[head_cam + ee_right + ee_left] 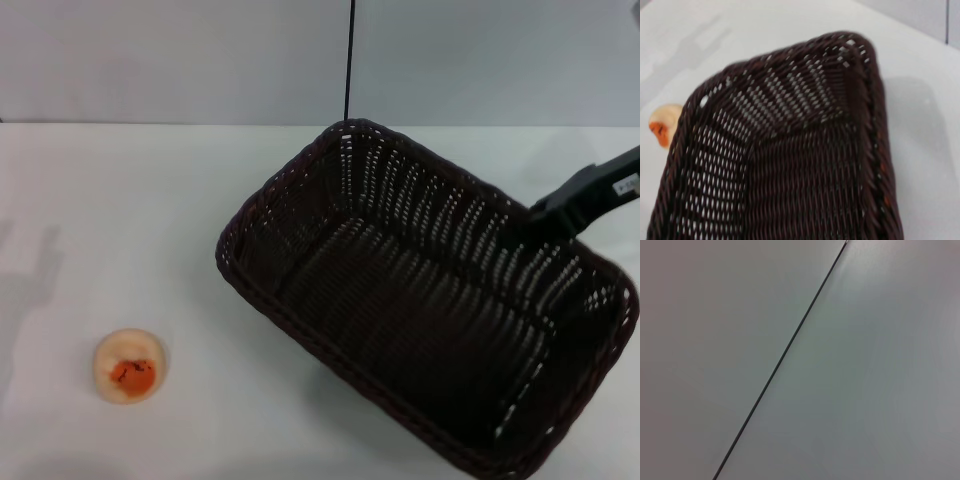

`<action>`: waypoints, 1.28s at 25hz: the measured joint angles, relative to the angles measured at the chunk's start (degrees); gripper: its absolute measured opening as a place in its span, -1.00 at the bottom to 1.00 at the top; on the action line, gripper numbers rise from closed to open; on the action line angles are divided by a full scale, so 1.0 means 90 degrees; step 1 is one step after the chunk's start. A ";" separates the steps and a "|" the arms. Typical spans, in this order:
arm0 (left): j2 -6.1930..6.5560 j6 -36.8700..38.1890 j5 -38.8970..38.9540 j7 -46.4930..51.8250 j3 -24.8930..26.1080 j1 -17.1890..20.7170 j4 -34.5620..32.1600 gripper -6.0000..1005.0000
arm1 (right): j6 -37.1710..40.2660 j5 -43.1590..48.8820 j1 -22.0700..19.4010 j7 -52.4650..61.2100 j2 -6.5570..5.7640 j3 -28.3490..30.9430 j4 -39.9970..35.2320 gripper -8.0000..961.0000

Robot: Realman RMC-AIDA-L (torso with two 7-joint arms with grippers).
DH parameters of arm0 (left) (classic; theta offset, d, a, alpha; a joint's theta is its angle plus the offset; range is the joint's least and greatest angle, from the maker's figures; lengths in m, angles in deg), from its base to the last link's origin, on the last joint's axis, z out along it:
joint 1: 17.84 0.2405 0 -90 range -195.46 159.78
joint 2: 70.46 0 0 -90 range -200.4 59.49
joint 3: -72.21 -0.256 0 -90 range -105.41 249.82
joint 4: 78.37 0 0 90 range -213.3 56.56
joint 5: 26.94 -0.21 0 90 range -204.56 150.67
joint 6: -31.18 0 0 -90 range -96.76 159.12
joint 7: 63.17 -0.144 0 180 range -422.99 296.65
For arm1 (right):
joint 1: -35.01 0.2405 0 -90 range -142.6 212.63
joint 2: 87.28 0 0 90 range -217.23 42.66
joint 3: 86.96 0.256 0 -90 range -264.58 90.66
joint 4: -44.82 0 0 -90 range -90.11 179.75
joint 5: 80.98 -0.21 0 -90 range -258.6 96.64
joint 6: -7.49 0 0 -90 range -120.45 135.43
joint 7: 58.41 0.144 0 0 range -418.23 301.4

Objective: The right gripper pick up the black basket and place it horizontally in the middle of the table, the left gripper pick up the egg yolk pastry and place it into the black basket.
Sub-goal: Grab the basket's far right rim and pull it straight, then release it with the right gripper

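Woven black basket [420,310], one egg yolk pastry [129,367]

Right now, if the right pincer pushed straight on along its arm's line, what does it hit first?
The right pincer already sits at the far wall of the dark woven wicker basket, pointing down-left into it. Going on, it would likely meet the basket's inner wall or floor first; depth is unclear.

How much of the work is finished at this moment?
Only gripping the basket looks finished. In hand: the right tool is at the far rim of the black basket, which sits diagonally toward the table's right, empty. Left: turning it horizontal in the middle, then putting in the egg yolk pastry. The left tool is not in view.
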 joint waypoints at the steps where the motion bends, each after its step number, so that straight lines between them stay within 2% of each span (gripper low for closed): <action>1: 0.0000 0.0000 0.0000 0.0000 0.0000 0.0002 0.0000 0.30 | -0.0008 -0.0033 -0.0022 -0.0002 -0.0006 0.0040 -0.0058 -0.58; 8: -0.0001 -0.0021 0.0010 0.0000 0.0000 0.0006 -0.0003 0.30 | 0.0005 -0.0274 -0.0067 -0.0204 -0.0024 0.0510 -0.0291 -0.59; 15: 0.0004 -0.0047 0.0024 0.0004 0.0005 -0.0002 0.0013 0.30 | 0.0014 -0.0961 -0.0136 -0.0477 -0.0160 0.0540 -0.0741 -0.59; 22: 0.0010 -0.0175 0.0029 0.0010 0.0007 -0.0004 0.0046 0.30 | 0.0004 -0.1058 -0.0056 -0.1327 -0.0096 0.0544 -0.0967 -0.60; 25: 0.0010 -0.0213 0.0020 0.0010 0.0003 -0.0001 0.0047 0.30 | 0.0023 -0.1459 -0.0066 -0.1957 -0.0063 0.0546 -0.0919 -0.60; 32: 0.0003 -0.0225 0.0007 0.0010 0.0000 0.0048 0.0061 0.30 | 0.0131 -0.1916 -0.0152 -0.2546 -0.0061 0.0530 -0.0837 -0.60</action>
